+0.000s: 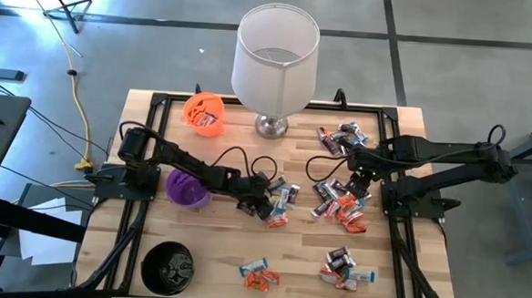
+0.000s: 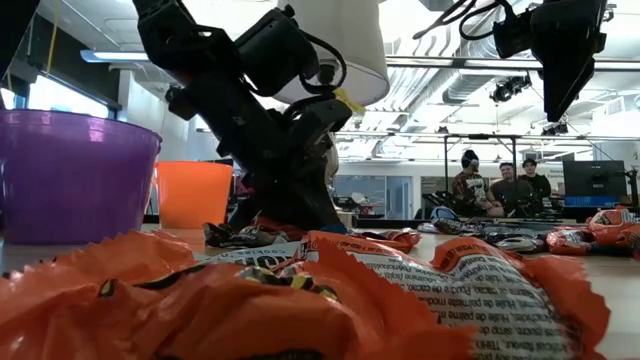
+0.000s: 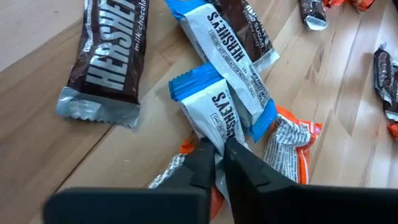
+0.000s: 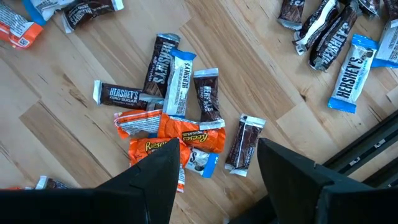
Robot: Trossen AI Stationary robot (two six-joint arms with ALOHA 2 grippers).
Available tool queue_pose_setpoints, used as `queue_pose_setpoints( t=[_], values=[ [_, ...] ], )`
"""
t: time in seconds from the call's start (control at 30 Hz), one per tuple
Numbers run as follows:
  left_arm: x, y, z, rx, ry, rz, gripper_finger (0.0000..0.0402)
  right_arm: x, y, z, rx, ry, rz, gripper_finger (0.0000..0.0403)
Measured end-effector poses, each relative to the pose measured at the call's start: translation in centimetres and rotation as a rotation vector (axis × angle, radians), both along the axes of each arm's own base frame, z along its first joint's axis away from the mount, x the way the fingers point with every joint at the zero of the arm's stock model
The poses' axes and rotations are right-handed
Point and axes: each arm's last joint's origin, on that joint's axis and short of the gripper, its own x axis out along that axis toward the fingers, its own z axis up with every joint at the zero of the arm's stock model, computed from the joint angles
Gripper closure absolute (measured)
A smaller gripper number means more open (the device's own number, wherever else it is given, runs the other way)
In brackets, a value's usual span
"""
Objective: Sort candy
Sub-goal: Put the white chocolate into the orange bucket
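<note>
On the wooden worktop (image 1: 224, 256), three cups are seen in the high view: an orange cup (image 1: 204, 113) at about 11 o'clock with a few wrapped pieces inside, a purple cup (image 1: 187, 188) at 9 o'clock whose contents cannot be made out, and a black cup (image 1: 168, 267) at 7 o'clock with something dark in it that cannot be told. A white lampshade on a metal foot (image 1: 273, 63) stands at 12 o'clock.

The candy (image 1: 340, 208) is scattered loose over the centre and the 3 to 5 o'clock side of the worktop, in several small heaps.

The left gripper (image 1: 267, 207) is stretched low from 9 o'clock toward the centre; in its wrist view its fingers (image 3: 202, 165) are clamped on the end of a silver-white-blue Hershey's bar (image 3: 214, 112), which lies over an orange wrapper (image 3: 292, 140) and beside a brown Hershey's bar (image 3: 106, 56).

The right gripper (image 1: 359, 183) is held above a heap of sweets at 3 o'clock, its fingers (image 4: 155, 171) set well apart over orange, brown and white-blue wrappers.
</note>
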Motion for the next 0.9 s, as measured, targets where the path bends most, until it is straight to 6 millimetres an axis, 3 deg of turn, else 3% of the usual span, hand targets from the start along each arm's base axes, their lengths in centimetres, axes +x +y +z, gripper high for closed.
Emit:
queue_pose_setpoints(
  t=[0.23, 0.53, 0.9],
  values=[
    [-0.4, -0.1, 1.4, -0.003, -0.012, -0.006, 0.0399, 0.0, 0.0, 0.0, 0.0, -0.001, 0.0, 0.0192],
    [-1.2, -0.5, 5.8, 0.079, -0.12, -0.04, 0.0401, 0.1, 0.0, 0.0, 0.0, -0.007, 0.0, 0.0192],
    [-6.8, 1.1, 10.0, 0.49, 0.149, 0.137, 0.0401, 0.1, 0.0, 0.0, 0.0, -0.014, 0.0, 0.0192]
  ],
)
